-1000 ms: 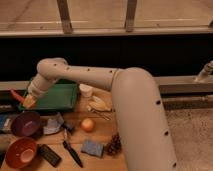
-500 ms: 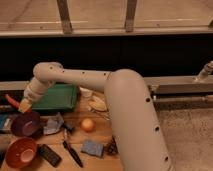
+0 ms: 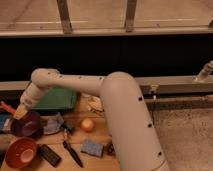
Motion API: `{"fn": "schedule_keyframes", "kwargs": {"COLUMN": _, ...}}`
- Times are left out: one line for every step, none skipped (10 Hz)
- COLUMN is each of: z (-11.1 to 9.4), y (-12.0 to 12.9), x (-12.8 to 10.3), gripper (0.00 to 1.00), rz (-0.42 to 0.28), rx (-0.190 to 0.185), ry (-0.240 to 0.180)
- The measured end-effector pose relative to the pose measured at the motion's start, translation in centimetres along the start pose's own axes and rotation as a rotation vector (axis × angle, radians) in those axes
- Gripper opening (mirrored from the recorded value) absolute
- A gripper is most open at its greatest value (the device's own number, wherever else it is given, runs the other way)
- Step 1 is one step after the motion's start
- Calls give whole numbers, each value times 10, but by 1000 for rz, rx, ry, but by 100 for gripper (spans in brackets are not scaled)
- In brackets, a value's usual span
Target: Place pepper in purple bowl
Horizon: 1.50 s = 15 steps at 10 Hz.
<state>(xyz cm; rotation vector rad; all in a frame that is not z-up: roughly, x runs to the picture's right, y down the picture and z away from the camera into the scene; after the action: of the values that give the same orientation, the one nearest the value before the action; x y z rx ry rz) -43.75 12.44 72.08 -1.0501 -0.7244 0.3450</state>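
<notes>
My hand sits at the left of the frame, just above the purple bowl's rim. The pepper pokes up-left from it, seemingly pinched; can't tell for sure.

The white arm reaches far left, its hand angled downward.

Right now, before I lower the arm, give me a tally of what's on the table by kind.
Bowls: 2, the purple bowl and an orange-red bowl.
Peppers: 1, the pepper, by the gripper above the purple bowl's rim.
Round fruit: 1, an orange fruit.
Sponges: 1, a blue sponge.
Green trays: 1, a green tray.
Total: more than 6, with other things also on the table.
</notes>
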Motion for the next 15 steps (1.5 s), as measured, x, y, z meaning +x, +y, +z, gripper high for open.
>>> {"fn": "schedule_keyframes", "kwargs": {"z": 2, "y": 0, "x": 0, "gripper": 14, "rz": 2, "rx": -11, "ry": 2}}
{"fn": "schedule_keyframes", "kwargs": {"z": 6, "y": 1, "x": 2, "gripper": 25, "rz": 7, "rx": -23, "ry": 6}}
{"fn": "schedule_keyframes", "kwargs": {"z": 8, "y": 1, "x": 3, "gripper": 37, "rz": 10, "rx": -30, "ry": 10}}
{"fn": "schedule_keyframes", "kwargs": {"z": 8, "y": 0, "x": 3, "gripper": 45, "rz": 10, "rx": -32, "ry": 10}}
{"fn": "schedule_keyframes", "kwargs": {"z": 8, "y": 0, "x": 4, "gripper": 57, "rz": 12, "rx": -34, "ry": 10}}
{"fn": "schedule_keyframes", "kwargs": {"z": 8, "y": -1, "x": 4, "gripper": 63, "rz": 12, "rx": -36, "ry": 9}}
{"fn": "schedule_keyframes", "kwargs": {"z": 9, "y": -1, "x": 4, "gripper": 64, "rz": 12, "rx": -39, "ry": 8}}
{"fn": "schedule_keyframes", "kwargs": {"z": 9, "y": -1, "x": 4, "gripper": 64, "rz": 12, "rx": -42, "ry": 7}}
{"fn": "schedule_keyframes", "kwargs": {"z": 10, "y": 0, "x": 3, "gripper": 64, "rz": 13, "rx": -45, "ry": 6}}
{"fn": "schedule_keyframes", "kwargs": {"z": 10, "y": 0, "x": 3, "gripper": 64, "rz": 14, "rx": -46, "ry": 6}}
{"fn": "schedule_keyframes", "kwargs": {"z": 11, "y": -1, "x": 4, "gripper": 64, "rz": 16, "rx": -50, "ry": 5}}
{"fn": "schedule_keyframes", "kwargs": {"z": 11, "y": -1, "x": 4, "gripper": 64, "rz": 16, "rx": -54, "ry": 5}}
{"fn": "schedule_keyframes", "kwargs": {"z": 11, "y": -1, "x": 4, "gripper": 64, "rz": 13, "rx": -59, "ry": 5}}
{"fn": "schedule_keyframes", "kwargs": {"z": 12, "y": 0, "x": 4, "gripper": 64, "rz": 7, "rx": -61, "ry": 3}}
{"fn": "schedule_keyframes", "kwargs": {"z": 10, "y": 1, "x": 3, "gripper": 64, "rz": -3, "rx": -57, "ry": -8}}
